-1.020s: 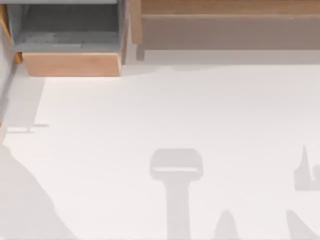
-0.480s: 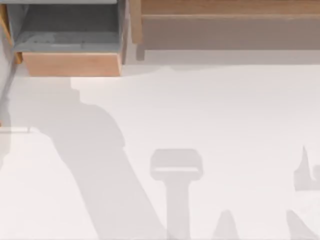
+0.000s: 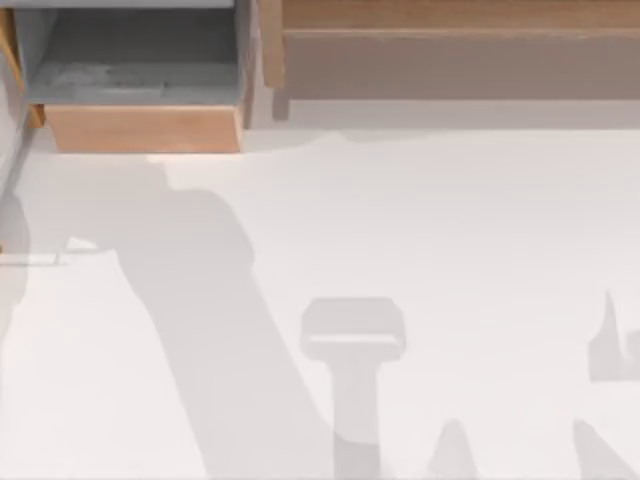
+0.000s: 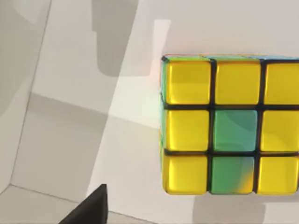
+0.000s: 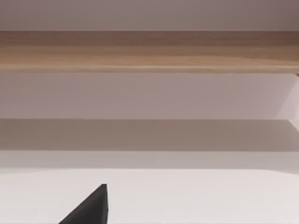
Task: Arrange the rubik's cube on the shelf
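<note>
The step in hand looks like the approach to the rubik's cube (image 4: pixel 231 123): the left wrist camera is looking straight down on its yellow face with two green tiles, the cube sitting on the white table (image 3: pixel 420 220) with shadow bands crossing the surface beside it. A dark tip of the left gripper (image 4: pixel 88 210) is showing at the edge of that view, apart from the cube; whether the jaws are wide, narrow or closed cannot be told, and nothing is seen held.

The shelf (image 3: pixel 450 40) is lying along the far right of the table, beside the wood-framed grey box compartment (image 3: pixel 140 85) at far left. The right gripper (image 5: pixel 88 210) is facing the shelf board (image 5: pixel 149 51), idle, its opening likewise unreadable.

Next, I judge, the left gripper needs to straddle the cube squarely before any lift toward the shelf.
</note>
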Action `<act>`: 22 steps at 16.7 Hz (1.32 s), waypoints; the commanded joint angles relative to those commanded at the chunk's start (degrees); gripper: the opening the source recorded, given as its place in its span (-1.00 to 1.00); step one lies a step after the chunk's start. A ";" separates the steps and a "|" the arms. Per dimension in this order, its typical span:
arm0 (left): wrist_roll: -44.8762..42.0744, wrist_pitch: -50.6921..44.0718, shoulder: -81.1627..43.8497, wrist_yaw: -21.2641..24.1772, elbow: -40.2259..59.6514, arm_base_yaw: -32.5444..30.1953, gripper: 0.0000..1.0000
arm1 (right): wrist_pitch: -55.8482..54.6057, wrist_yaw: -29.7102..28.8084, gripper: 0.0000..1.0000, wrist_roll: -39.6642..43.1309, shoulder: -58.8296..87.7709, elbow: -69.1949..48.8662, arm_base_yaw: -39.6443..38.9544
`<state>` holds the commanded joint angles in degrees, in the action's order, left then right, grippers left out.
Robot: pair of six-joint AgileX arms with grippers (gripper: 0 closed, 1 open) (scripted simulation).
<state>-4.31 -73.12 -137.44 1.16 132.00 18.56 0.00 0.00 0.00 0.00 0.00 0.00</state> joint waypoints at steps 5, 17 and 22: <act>-0.13 2.35 -1.64 0.04 -0.81 0.10 1.00 | 0.00 0.00 1.00 0.00 0.00 0.00 0.00; 0.10 8.46 -5.85 0.05 -2.61 -0.14 0.40 | 0.00 0.00 1.00 0.00 0.00 0.00 0.00; 0.10 8.46 -5.85 0.05 -2.61 -0.14 -0.36 | 0.00 0.00 1.00 0.00 0.00 0.00 0.00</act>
<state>-4.21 -64.66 -143.29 1.22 129.39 18.42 0.00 0.00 0.00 0.00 0.00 0.00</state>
